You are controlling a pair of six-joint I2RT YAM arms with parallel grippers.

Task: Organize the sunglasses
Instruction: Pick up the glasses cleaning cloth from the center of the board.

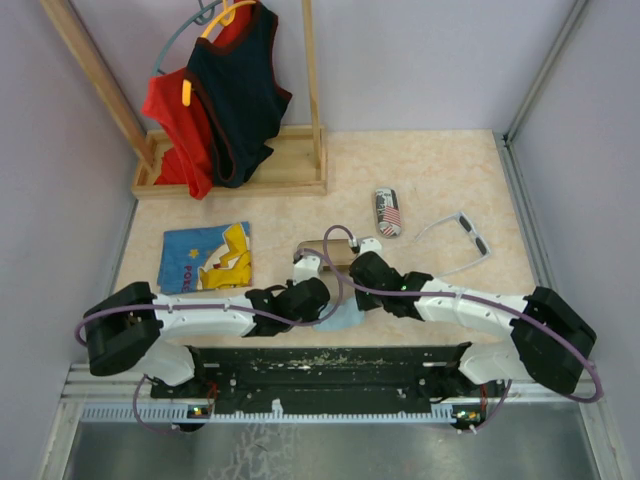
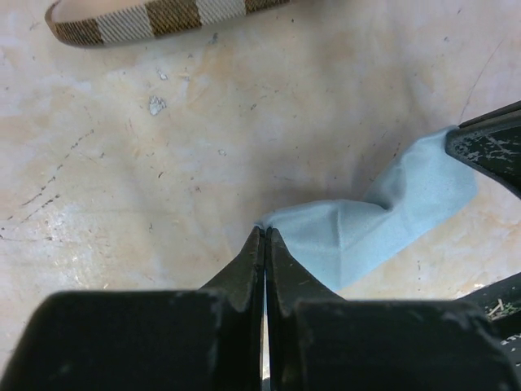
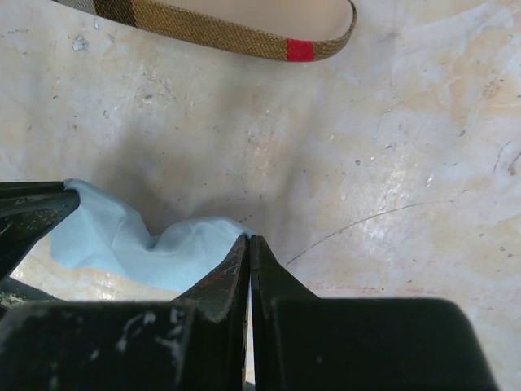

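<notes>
**Beige tabletop: both arms on the cloth, glasses not put away**

Marbled beige table [image 1: 440,170], grey walls, clothes rack [image 1: 230,90] with red and navy tops back left. Left gripper [image 2: 265,240] is clenched on one corner of the light-blue cloth [image 2: 383,220]. Right gripper [image 3: 250,244] is clenched on the opposite corner. Cloth sags creased between them, on the table near the arm bases. Plaid case [image 2: 155,18] lies just beyond the cloth, partly hidden by the wrists in the top view.

White-grey sunglasses [image 1: 462,238] lie with arms unfolded on the table right of centre, well apart from both grippers and near the flag-print case [image 1: 387,211]. Dark brown pair is not visible; can't tell if it sits in a case.

Progress, as judged: cloth handling is the step in hand. White-grey pair looks untouched and needs folding and casing. Nothing is visibly finished.
</notes>
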